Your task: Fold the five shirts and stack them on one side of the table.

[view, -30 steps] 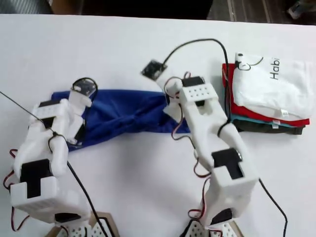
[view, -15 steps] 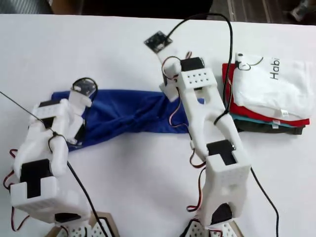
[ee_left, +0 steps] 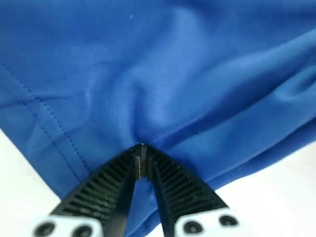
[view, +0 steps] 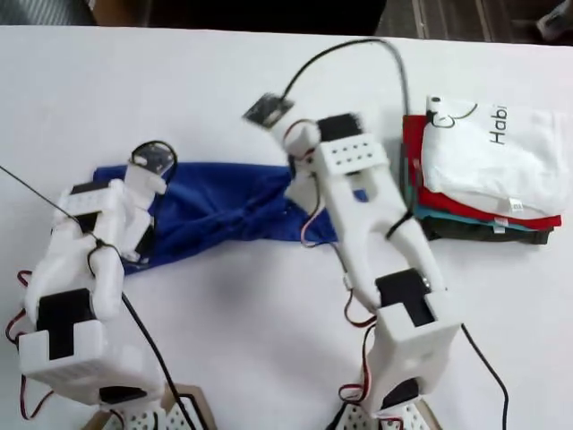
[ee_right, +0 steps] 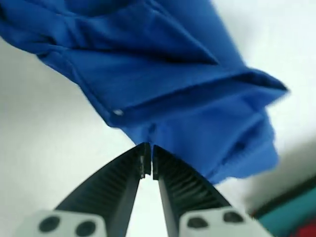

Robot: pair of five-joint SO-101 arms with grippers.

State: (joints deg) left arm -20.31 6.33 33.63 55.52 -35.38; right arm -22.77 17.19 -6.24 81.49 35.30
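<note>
A blue shirt lies bunched in a long band across the middle of the white table. At its left end my left gripper is shut on a fold of the blue cloth. At the shirt's right end, my right gripper is shut on the edge of the blue fabric, which hangs in folds a little above the table. The stack of folded shirts stands at the right side, with a white one on top.
The right arm stands close to the left edge of the stack, and a corner of the stack is near its gripper. Cables loop over both arms. The table's far side and front middle are bare white surface.
The right arm rose toward the far side, then swung left, carrying the shirt's right end with it. The left arm and its end of the shirt kept still.
</note>
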